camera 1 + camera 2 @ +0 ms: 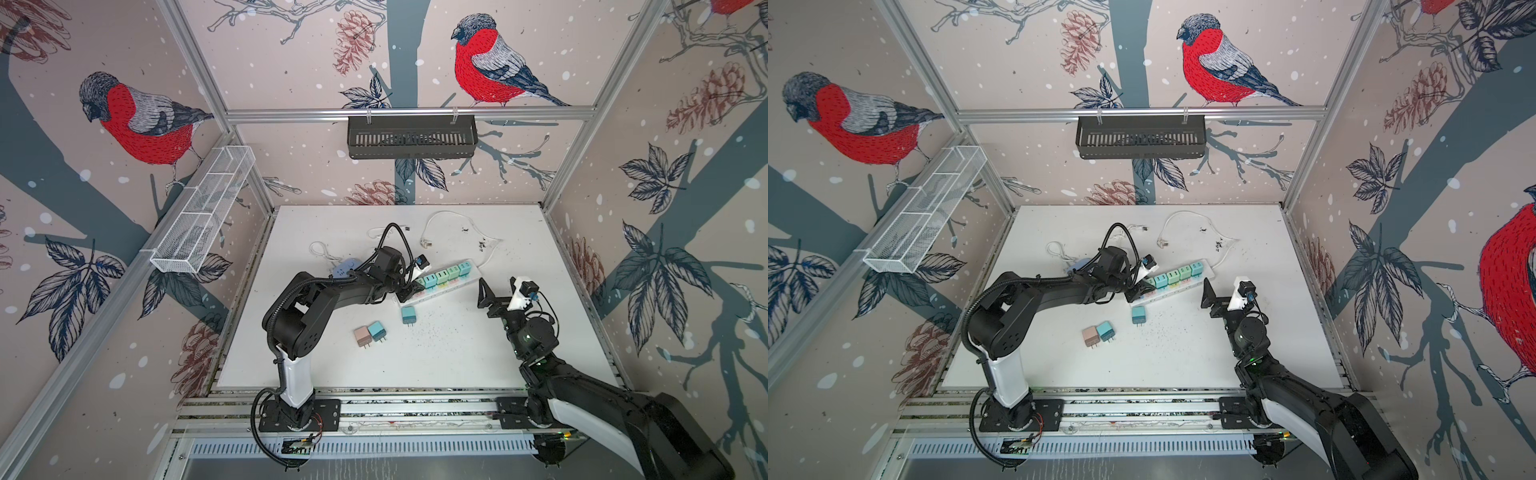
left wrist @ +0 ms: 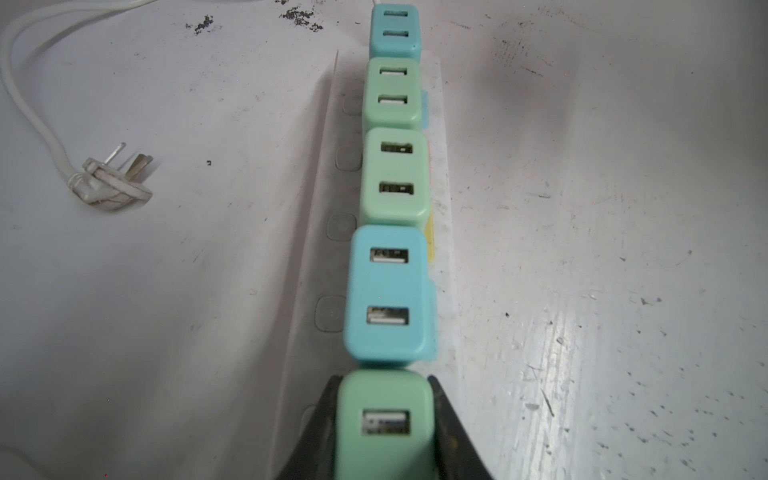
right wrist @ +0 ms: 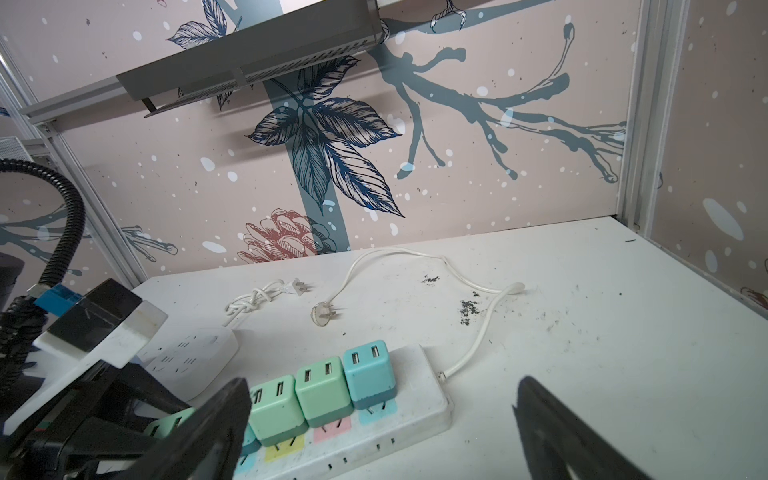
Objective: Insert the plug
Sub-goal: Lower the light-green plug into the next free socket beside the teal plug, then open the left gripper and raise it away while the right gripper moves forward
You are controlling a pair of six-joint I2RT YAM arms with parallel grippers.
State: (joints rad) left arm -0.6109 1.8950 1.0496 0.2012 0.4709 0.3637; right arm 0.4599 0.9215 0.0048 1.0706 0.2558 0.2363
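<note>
**Left gripper holds green plug at near-left end of strip; release likely comes next**

Leftmost on the white table (image 1: 478, 353), a pale pink cube charger plug (image 1: 362, 336) and a teal cube charger plug (image 1: 377, 331) lie touching, prongs toward the camera. A second loose teal plug (image 1: 408, 314) lies just beside the strip's near end. None is held.

Next, the left gripper (image 2: 383, 380) is clamped tight on a mint-green cube charger plug (image 2: 384, 419), one black finger on each side face. The plug stands upright, USB face up, in line with the row and just beside the light-blue plugged charger (image 2: 388, 295).

The long white plastic power strip (image 2: 442, 174) runs lengthwise away from this gripper, near-left to far-right in both top views, with four chargers already standing on it. The held plug is over the end socket. Prongs are hidden, so I cannot tell whether it is seated. Likely move is a release of the plug.

Rightmost, the right gripper (image 3: 382, 386) hangs wide apart and empty, near the strip's far end. The left arm is clearly nearer.
</note>
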